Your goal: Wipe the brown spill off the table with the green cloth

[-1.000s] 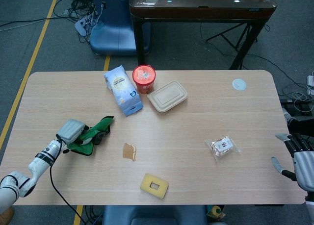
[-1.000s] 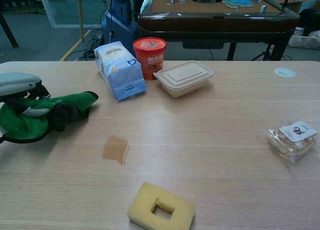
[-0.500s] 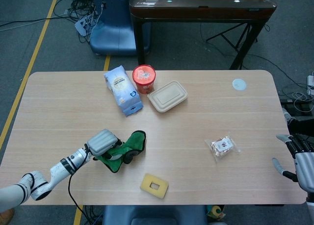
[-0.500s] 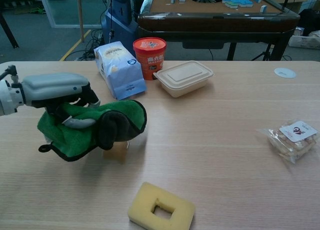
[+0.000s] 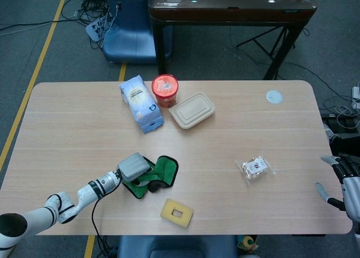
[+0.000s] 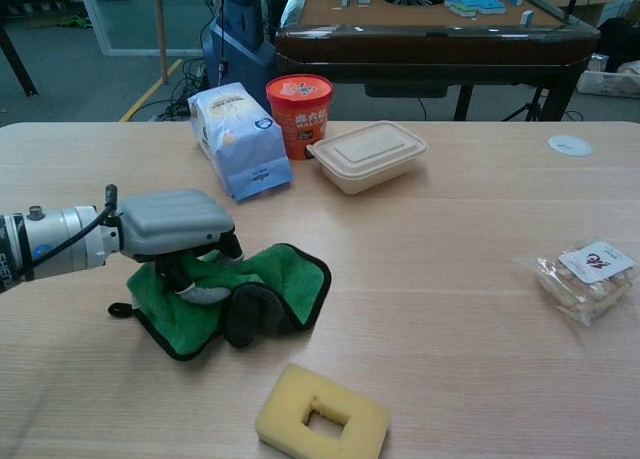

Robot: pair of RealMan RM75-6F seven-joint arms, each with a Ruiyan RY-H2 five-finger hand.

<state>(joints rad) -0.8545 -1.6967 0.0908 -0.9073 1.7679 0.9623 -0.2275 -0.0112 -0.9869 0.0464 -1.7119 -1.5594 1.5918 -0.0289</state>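
brown spill hidden under green cloth (image 5: 157, 172), right robot hand (image 5: 344, 186) cropped

Red cup (image 6: 299, 114): white Chinese characters on its side, too small to make out; it stands well beyond the left hand (image 6: 178, 241), toward the far side of the table.
Blue and white bag (image 6: 238, 139): a round dark blue badge and a pale emblem on its front, the writing too small to read; it lies beyond the left hand, just beside the red cup.
Snack packet (image 6: 586, 280): a white label with red marks, not legible; it lies far across the table from the left hand, nearer the right hand (image 5: 350, 189).
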